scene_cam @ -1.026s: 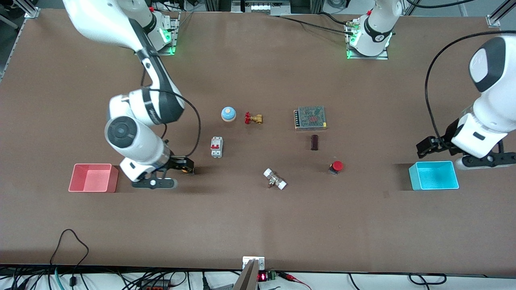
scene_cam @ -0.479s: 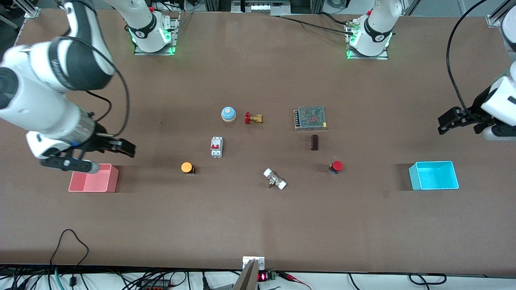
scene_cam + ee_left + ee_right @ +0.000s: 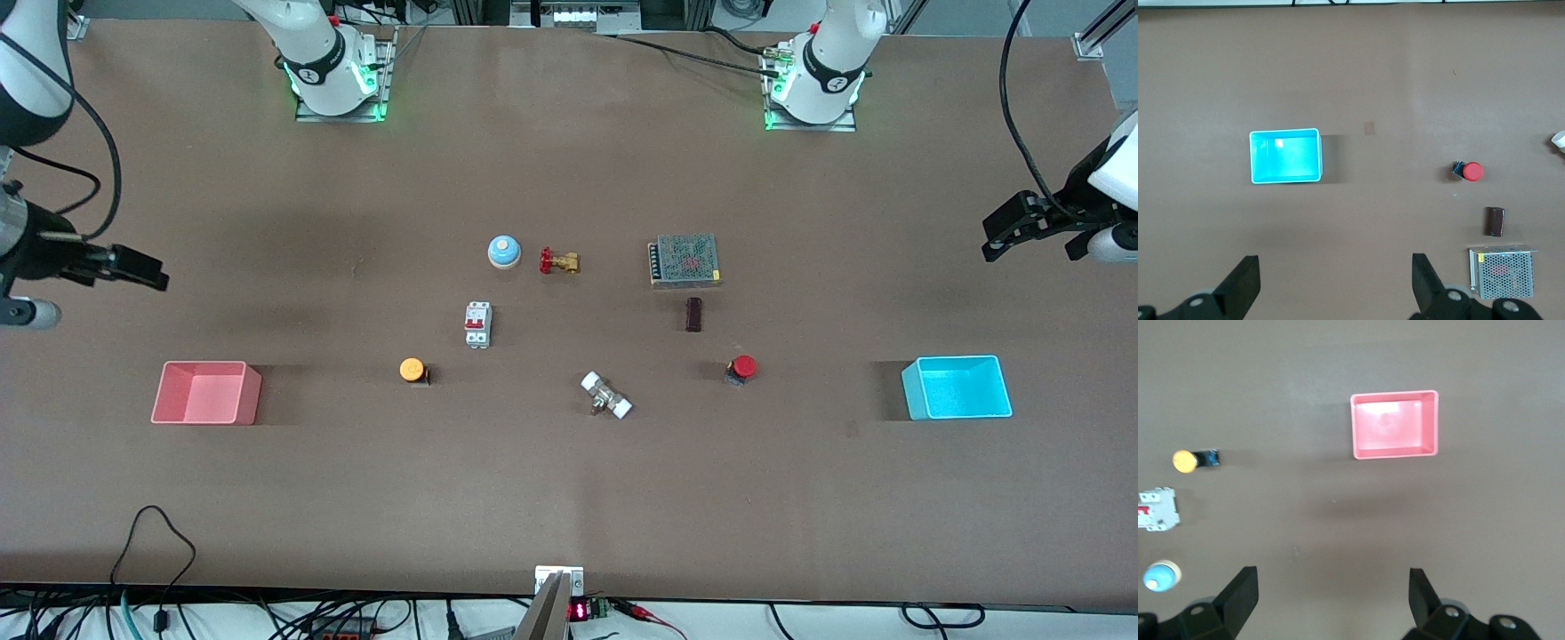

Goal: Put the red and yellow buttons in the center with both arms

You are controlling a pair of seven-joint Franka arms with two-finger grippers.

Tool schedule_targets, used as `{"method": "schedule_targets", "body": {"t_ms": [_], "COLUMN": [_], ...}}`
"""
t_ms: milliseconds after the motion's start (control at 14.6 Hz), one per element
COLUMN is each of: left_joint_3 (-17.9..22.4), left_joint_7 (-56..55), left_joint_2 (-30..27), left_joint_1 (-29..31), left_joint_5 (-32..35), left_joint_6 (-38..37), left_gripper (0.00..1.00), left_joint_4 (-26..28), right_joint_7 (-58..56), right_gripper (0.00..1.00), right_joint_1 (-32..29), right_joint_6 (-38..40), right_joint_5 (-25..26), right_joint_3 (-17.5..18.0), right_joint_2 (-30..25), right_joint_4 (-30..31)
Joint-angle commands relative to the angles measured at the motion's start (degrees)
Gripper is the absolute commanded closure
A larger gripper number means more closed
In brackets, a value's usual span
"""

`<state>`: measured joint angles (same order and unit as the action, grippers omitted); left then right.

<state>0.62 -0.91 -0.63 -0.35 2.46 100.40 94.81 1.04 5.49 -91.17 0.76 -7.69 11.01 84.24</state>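
Observation:
The yellow button (image 3: 412, 370) lies on the brown tabletop (image 3: 533, 480), toward the right arm's end of the table; it also shows in the right wrist view (image 3: 1185, 460). The red button (image 3: 742, 366) lies toward the left arm's end of the table and shows in the left wrist view (image 3: 1471, 171). My right gripper (image 3: 142, 268) is open and empty, raised over the table's edge by the pink bin (image 3: 206, 392). My left gripper (image 3: 1000, 238) is open and empty, raised over the table by the cyan bin (image 3: 957, 388).
Between the buttons lie a white breaker (image 3: 477, 324), a blue-and-white bell (image 3: 504, 252), a brass valve with a red handle (image 3: 558, 261), a white-ended fitting (image 3: 606, 396), a dark block (image 3: 693, 314) and a meshed power supply (image 3: 684, 260).
My right gripper let go of the yellow button, rose and swung out past the pink bin. My left gripper rose and drew away from the cyan bin toward the table's edge.

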Motion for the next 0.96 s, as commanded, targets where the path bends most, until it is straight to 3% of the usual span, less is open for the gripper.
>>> {"method": "schedule_targets", "body": {"t_ms": [0, 137, 547, 889], "left_joint_3": [0.7, 0.09, -1.32, -1.32], "left_joint_7": [1.26, 1.61, 1.78, 0.65], "left_joint_2": [-2.27, -3.15, -4.47, -4.29], "left_joint_1": [-0.44, 0.61, 1.76, 1.67], "left_joint_5": [-0.79, -2.36, -2.82, -2.9], "left_joint_6": [-0.03, -0.11, -0.2, -2.04], "left_gripper": [0.0, 0.0, 0.0, 0.0], "left_joint_4": [2.13, 2.39, 3.1, 2.75], "right_joint_7": [-1.73, -6.03, -1.74, -2.35], "right_gripper": [0.0, 0.0, 0.0, 0.0], "right_joint_1": [0.57, 0.4, 0.31, 0.22], "right_joint_6": [1.78, 2.74, 3.54, 5.21], "right_joint_5": [2.06, 1.53, 1.26, 1.26], "right_joint_3": [0.75, 0.57, 0.48, 0.48], "right_joint_2": [-4.06, -4.67, -11.17, -11.88], "right_joint_4": [2.94, 3.12, 9.27, 9.27]}}
